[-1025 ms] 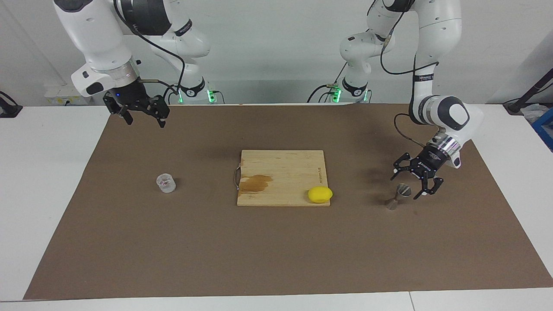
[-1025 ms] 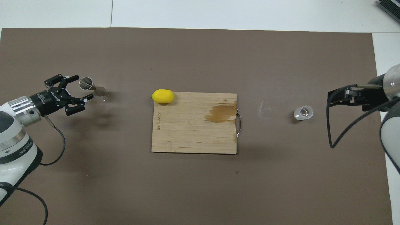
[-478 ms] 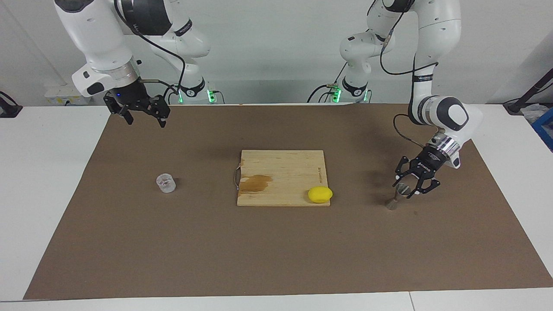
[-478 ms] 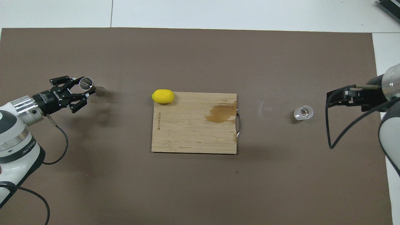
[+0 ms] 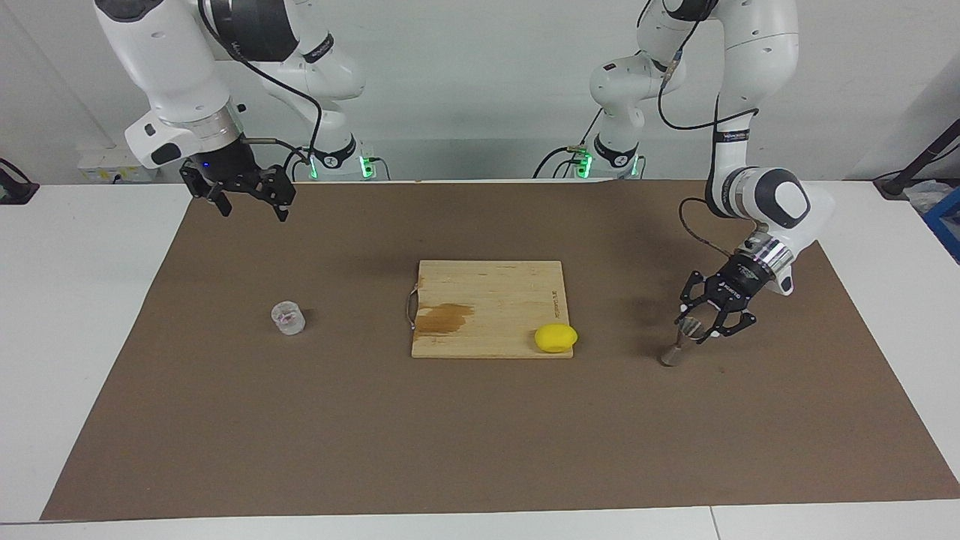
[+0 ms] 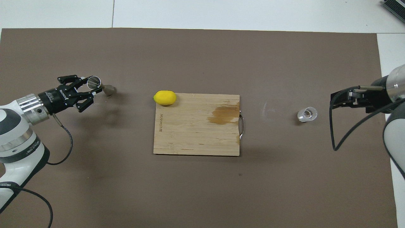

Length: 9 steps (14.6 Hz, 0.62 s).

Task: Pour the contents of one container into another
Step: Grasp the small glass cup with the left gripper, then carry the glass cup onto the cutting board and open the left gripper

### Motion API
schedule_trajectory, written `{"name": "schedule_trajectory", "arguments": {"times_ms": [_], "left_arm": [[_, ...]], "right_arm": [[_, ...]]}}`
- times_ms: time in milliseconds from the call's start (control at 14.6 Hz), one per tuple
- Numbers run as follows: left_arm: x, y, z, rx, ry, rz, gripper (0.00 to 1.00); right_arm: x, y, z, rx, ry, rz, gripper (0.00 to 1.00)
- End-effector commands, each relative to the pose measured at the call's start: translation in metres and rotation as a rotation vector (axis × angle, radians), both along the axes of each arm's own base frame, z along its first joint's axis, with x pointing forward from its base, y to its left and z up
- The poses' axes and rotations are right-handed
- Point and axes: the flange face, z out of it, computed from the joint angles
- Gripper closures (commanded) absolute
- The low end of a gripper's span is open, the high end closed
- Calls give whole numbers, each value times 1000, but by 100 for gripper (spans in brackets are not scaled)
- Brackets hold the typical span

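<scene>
Clock bearings are read on the overhead view, with the cutting board (image 6: 196, 136) as the dial centre.

1. The left hand (image 5: 701, 328) (image 6: 89, 85) is at 9 o'clock, low over the brown mat (image 5: 480, 435) at the left arm's end of the counter (image 5: 75, 300). Its fingers are drawn in on the upper cone of the jigger (image 5: 679, 343) (image 6: 102, 86) and grip it from both sides. The jigger's base still rests on the mat.
2. The lemon (image 5: 556, 337) (image 6: 165, 97) sits at the board's 10 o'clock corner and overhangs its edge.
3. The board lies flat at mid-mat. It has a dark stain (image 6: 223, 114) near its metal handle (image 6: 242, 126), which is at 3 o'clock.
4. The clear cup (image 5: 288, 317) (image 6: 307, 114) is at 3 o'clock, upright on the mat. It is well apart from the board and untouched.
5. The right hand (image 5: 251, 210) (image 6: 332, 99) is at 3 o'clock of the cup. It waits raised over the mat with its fingers spread wide and nothing between them.
</scene>
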Motion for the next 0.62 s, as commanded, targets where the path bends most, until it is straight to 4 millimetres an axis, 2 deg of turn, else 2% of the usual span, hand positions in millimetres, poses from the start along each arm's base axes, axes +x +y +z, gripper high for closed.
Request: {"name": "schedule_trajectory", "arguments": {"times_ms": [0, 68, 205, 410, 547], "left_arm": [[14, -48, 30, -77, 4, -47, 100], [17, -71, 43, -101, 18, -66, 100], [10, -134, 63, -95, 2, -147, 100], [-9, -216, 71, -71, 14, -215, 100], [-26, -266, 66, -43, 21, -228, 100]], "right_arm": [[-3, 1, -2, 20, 0, -6, 0], [-3, 1, -2, 20, 0, -6, 0], [-3, 1, -1, 19, -2, -10, 0], [-3, 1, -1, 19, -2, -10, 0], [-4, 1, -1, 19, 0, -9, 0]]}}
